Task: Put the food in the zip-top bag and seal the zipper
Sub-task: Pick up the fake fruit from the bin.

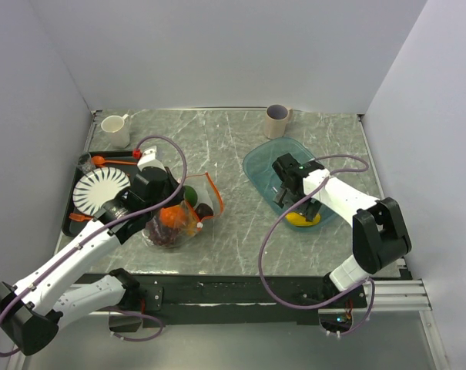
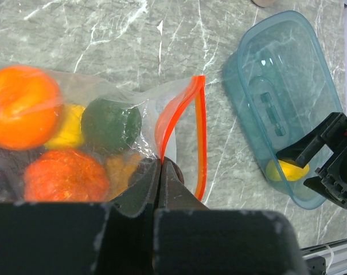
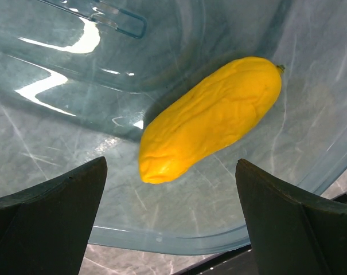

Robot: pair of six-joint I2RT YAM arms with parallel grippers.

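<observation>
While the left claw (image 2: pixel 160 172), pressed shut, pinches the bag (image 2: pixel 75 86) at its zipper (image 2: pixel 202 132) with the mouth gaping, the right claw (image 3: pixel 170 172) hangs spread wide over the bowl (image 3: pixel 162 240). The banana (image 3: pixel 210 117) lies straight ahead of it, just beyond and between its fingertips, long axis slanting across the gap. This arm is plainly the nearer one; a large wrist turn would likely set the fingers square across the fruit.

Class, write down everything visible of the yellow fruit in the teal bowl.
The yellow fruit is a stubby, banana-like piece with wrinkled matte skin and a small stem tip. It lies on its side, alone, on the floor of the teal bowl, near its wall. The open right gripper straddles it without touching.
</observation>
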